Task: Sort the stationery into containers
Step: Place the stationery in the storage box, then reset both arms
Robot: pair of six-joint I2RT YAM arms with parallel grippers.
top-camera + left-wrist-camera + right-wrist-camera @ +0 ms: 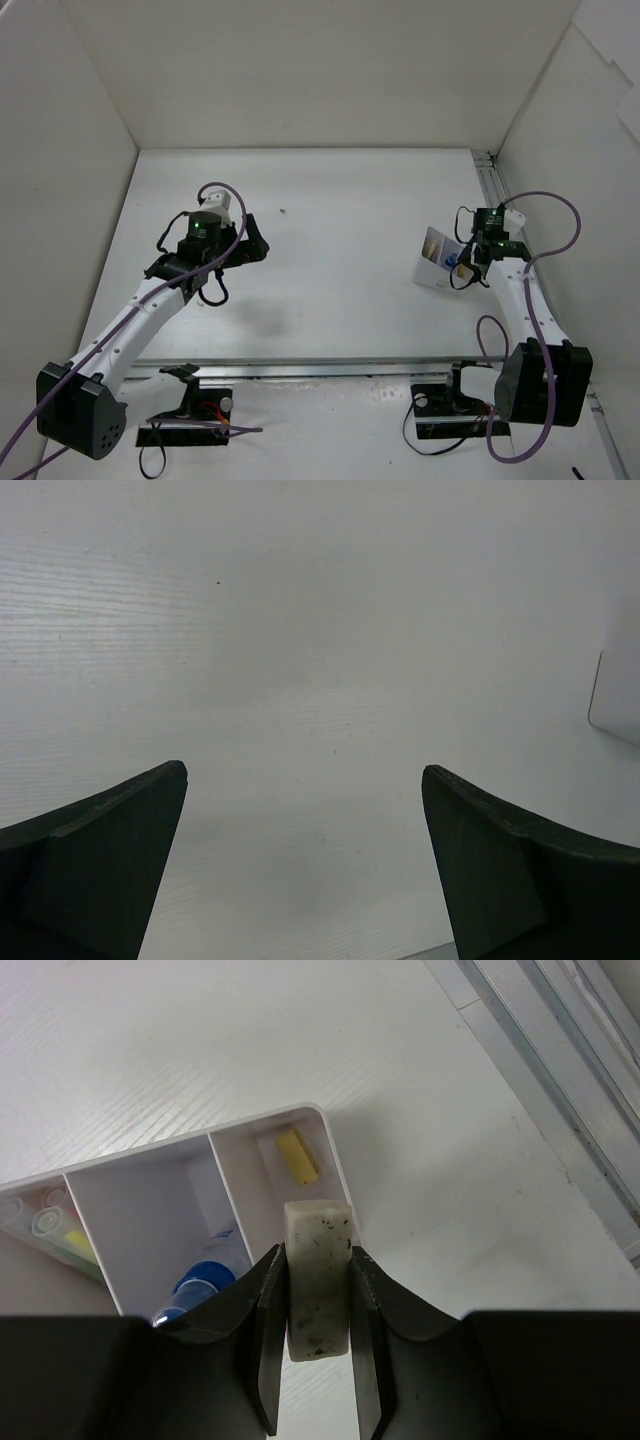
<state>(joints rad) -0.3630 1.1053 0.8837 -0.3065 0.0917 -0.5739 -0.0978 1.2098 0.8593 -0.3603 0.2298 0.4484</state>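
The right end effector [318,1260] was clenched on a beige block [318,1295] speckled with dark marks, one finger flat against each long side. Its lower end sat in the gap between the fingers and was hard to make out. The block hung above the white box [140,1210], over the wall at the 6 o'clock end of the narrow right-hand compartment in the right wrist view; whether it touched that wall could not be told.

In that compartment lay a small yellow piece [297,1155]. The middle compartment held a white tube with a blue cap [205,1278], partly covered by the left finger. At 9 o'clock, pens [50,1222] with clear ends showed in a third compartment, cut off by the frame edge, so their number and most colours could not be read.

From above, the box [432,262] lay at 3 o'clock on the surface [330,220], half hidden under the right wrist, its contents too small to tell.

The left end effector [304,772] was released, its dark fingers [100,860] spread wide over bare surface with nothing between them. One rounded corner of the box [618,695] showed at 3 o'clock in the left wrist view, the rest cut off.
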